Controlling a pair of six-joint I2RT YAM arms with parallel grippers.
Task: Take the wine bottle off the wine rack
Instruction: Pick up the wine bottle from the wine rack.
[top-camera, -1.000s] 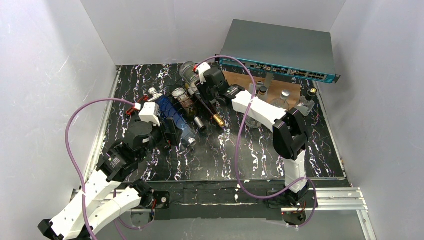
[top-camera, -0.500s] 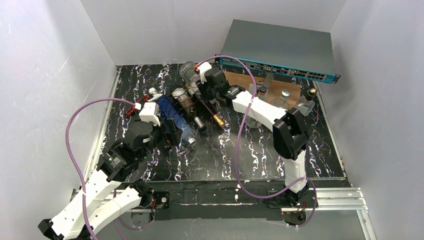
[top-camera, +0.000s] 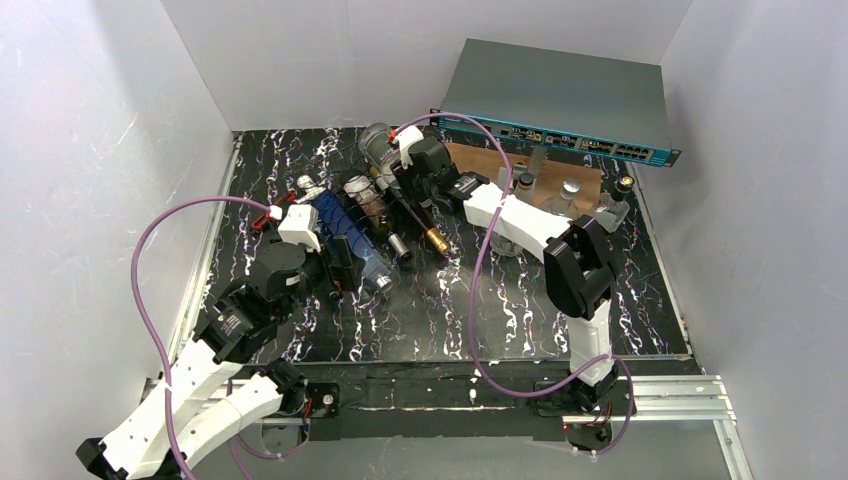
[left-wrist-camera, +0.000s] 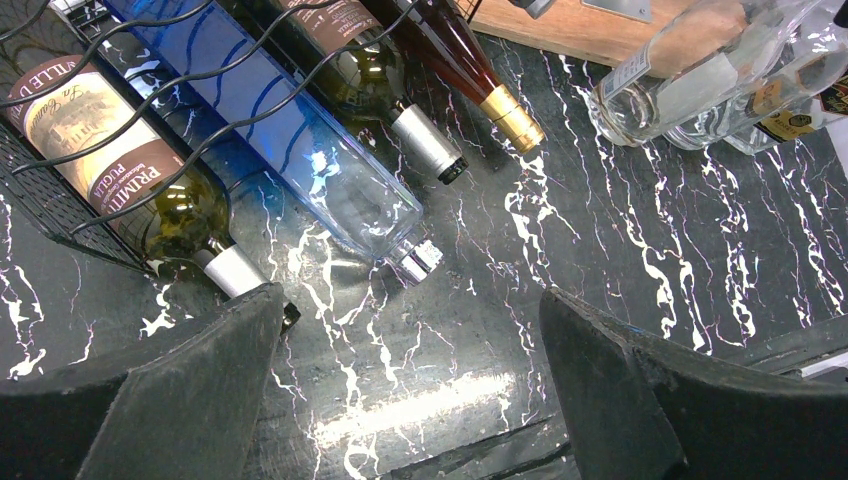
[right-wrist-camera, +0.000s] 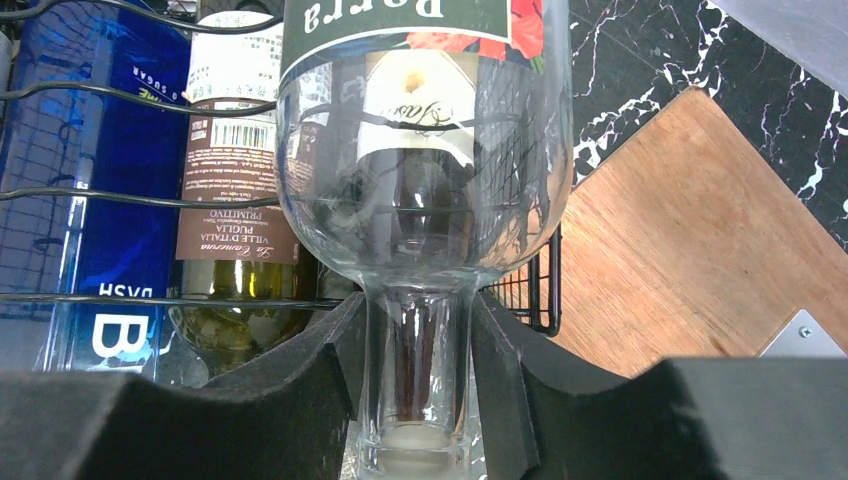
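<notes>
Top external view showed your left gripper (top-camera: 345, 265) at about 9 o'clock from the middle of the table (top-camera: 430, 310), over the near ends of the racked bottles; its jaws stood wide apart with nothing between them, only the black marbled tabletop below. In the left wrist view, just past the fingers (left-wrist-camera: 180, 390) at 11 o'clock, lay a green bottle (left-wrist-camera: 130, 170) with a brown label and a white cap; at 12 o'clock a blue bottle (left-wrist-camera: 290, 140); next a second green bottle (left-wrist-camera: 375, 80) with a silver cap; all three lay under the thin black wires of the wine rack (left-wrist-camera: 60, 205), necks pointing out of it; a dark red bottle (left-wrist-camera: 465, 65) with a gold cap lay beside them at 1 o'clock. The rack sat at about 11 o'clock from the table's middle; at its right end was the wine bottle (right-wrist-camera: 420, 150), clear glass with a green label; your right gripper (right-wrist-camera: 415, 390) was clamped on its neck, one pad on each side, the body reaching away toward 12 o'clock in the right wrist view; whether the body rested on the wires could not be told. A wooden board (top-camera: 478, 160) lay at 1 o'clock, just beside the rack, with clear bottles (top-camera: 570, 190) standing on the tabletop in front of it; a teal-fronted network switch (top-camera: 560, 90) stood behind it.
</notes>
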